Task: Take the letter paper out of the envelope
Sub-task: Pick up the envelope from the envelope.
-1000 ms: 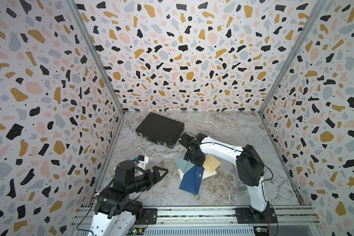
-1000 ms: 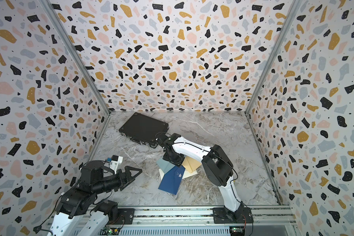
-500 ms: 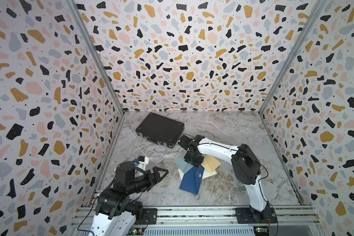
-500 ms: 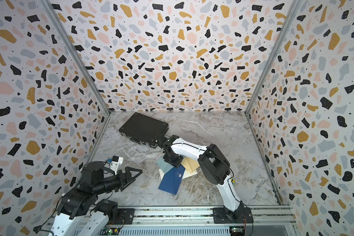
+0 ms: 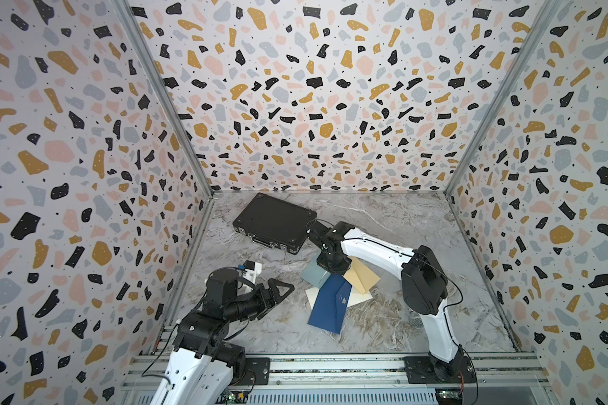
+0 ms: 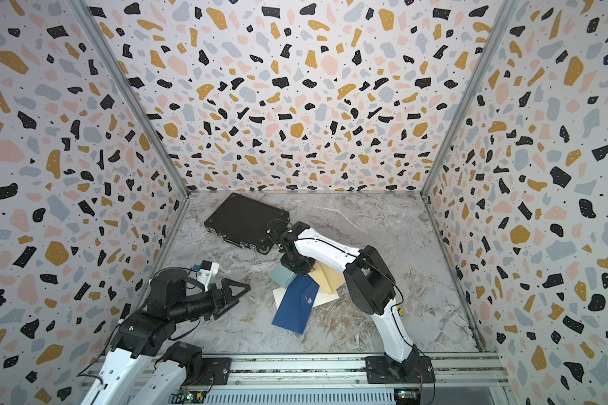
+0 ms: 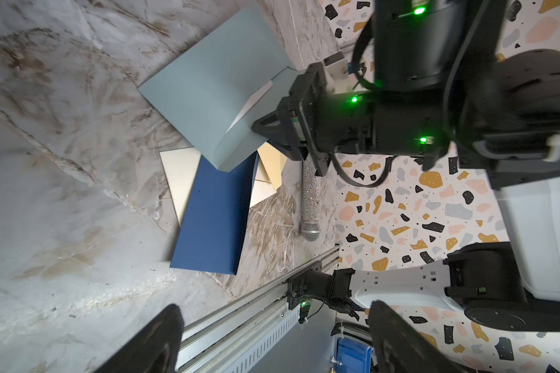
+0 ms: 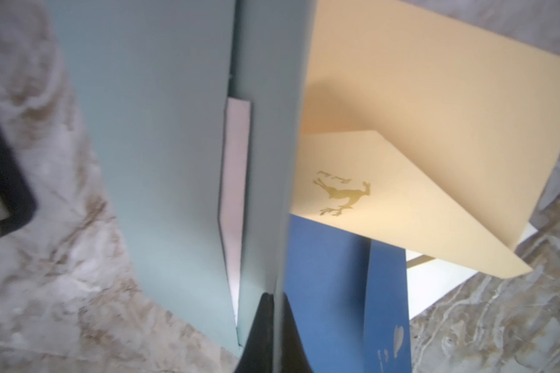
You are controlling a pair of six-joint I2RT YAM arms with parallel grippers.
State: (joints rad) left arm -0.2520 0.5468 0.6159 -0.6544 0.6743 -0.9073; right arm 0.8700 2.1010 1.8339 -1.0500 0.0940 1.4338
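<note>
A pale teal envelope [image 5: 313, 277] [image 6: 282, 275] lies in the middle of the marble floor, shown in both top views. My right gripper [image 5: 330, 268] [image 6: 297, 268] [image 8: 277, 310] is down on it, shut on a raised teal edge of the envelope [image 8: 162, 161]. White letter paper [image 8: 236, 181] [image 7: 253, 102] shows in the slit of the envelope [image 7: 207, 97], still inside. My left gripper [image 5: 283, 289] [image 6: 239, 289] [image 7: 272, 319] hovers open and empty to the left of the pile, apart from it.
A dark blue envelope [image 5: 330, 305], a yellow envelope [image 5: 362, 277] with its flap up and a cream sheet [image 5: 313, 298] overlap the teal one. A black case [image 5: 274, 221] lies behind. A glittery microphone [image 7: 310, 200] rests by the right arm's base. A metal rail [image 5: 330, 364] runs along the front.
My right gripper's jaws have closed on the teal envelope's edge, and that arm's elbow has shifted a little left. The left arm has moved a little forward and to the right.
</note>
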